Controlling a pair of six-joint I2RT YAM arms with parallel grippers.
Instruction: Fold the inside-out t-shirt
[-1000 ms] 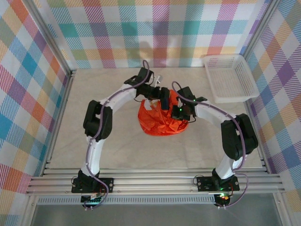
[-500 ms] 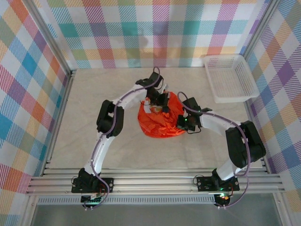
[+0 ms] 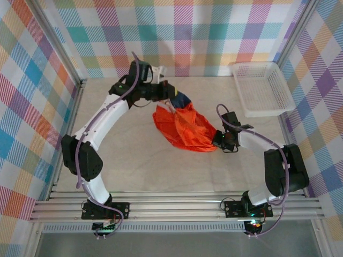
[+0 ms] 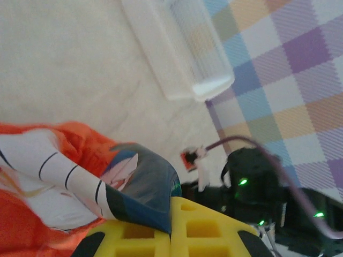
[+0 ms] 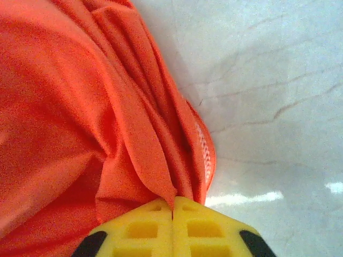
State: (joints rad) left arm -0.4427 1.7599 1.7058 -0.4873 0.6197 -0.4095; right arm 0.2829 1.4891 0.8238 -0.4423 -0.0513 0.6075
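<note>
We find the inside-out t-shirt point(image 3: 185, 131) bunched near the middle of the table point(image 3: 134, 166), a little toward the far edge, drawn out as a slanted orange heap between the two tools. The left gripper point(image 3: 172, 103) is at the shirt's far left end. In its wrist view we see its yellow fingers point(image 4: 214, 231) pressed together, pinching a fold that carries the print point(image 4: 80, 182), white with black lines and a dark blue patch. That end is lifted off the surface. The right gripper point(image 3: 217, 141) is at the shirt's near right end, low over the table. Its wrist view shows its yellow fingers point(image 5: 209, 231) closed tight, with a gathered ridge of plain orange cloth pinched in the seam between them. From there the folds fan out to the left, and bare tabletop lies to the right. The white mesh basket point(image 3: 262, 88) sits in the far right corner of the table, well apart from the shirt.
</note>
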